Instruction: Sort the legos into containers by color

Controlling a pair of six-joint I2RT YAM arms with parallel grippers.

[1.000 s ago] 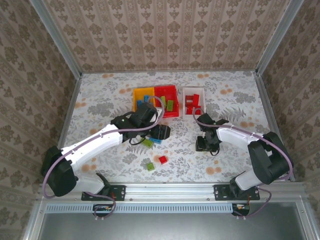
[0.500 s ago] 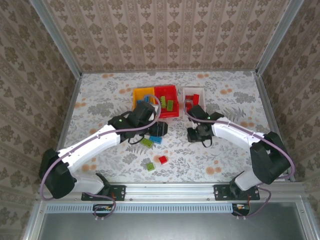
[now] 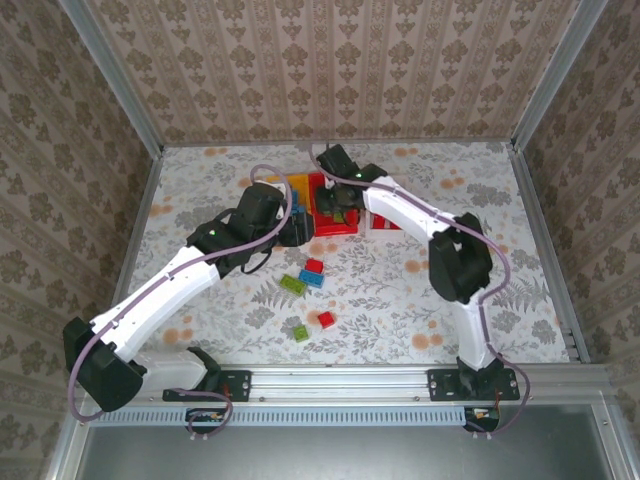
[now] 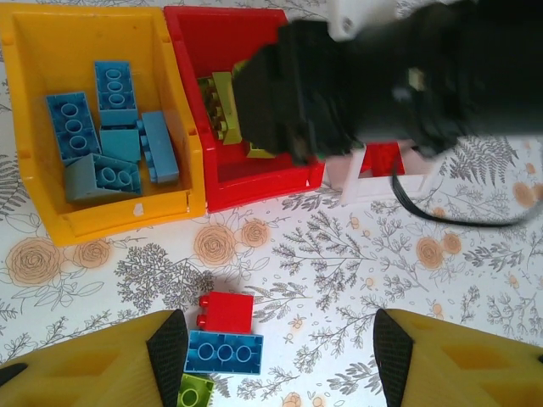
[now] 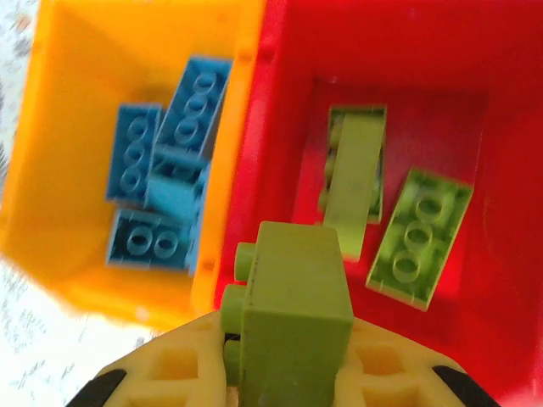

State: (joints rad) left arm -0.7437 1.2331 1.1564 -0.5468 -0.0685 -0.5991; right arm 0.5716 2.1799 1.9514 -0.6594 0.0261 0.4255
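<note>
My right gripper point(image 5: 293, 373) is shut on a short green lego point(image 5: 293, 318) and hangs over the red container point(image 5: 475, 76), where three green legos point(image 5: 420, 233) lie. In the top view the right gripper point(image 3: 335, 198) sits above that red container point(image 3: 345, 228). The orange-yellow container point(image 4: 51, 216) holds several blue legos point(image 4: 114, 140). My left gripper point(image 4: 278, 356) is open above the table, just in front of the containers. A red lego point(image 4: 226, 312), a blue lego point(image 4: 223, 352) and a green lego point(image 4: 195, 392) lie by its left finger. Part of the white container point(image 4: 373, 182) shows under the right arm.
Nearer the bases lie one more green lego point(image 3: 300, 331) and one more red lego point(image 3: 326, 319). The right arm point(image 3: 410, 210) stretches across the white container. The table's metal frame point(image 3: 140, 230) and the papered walls close in the sides.
The right arm swung from the right middle of the table up and left to the red container, shutting on a green lego. The left gripper drew back toward the containers, uncovering the red and blue legos.
</note>
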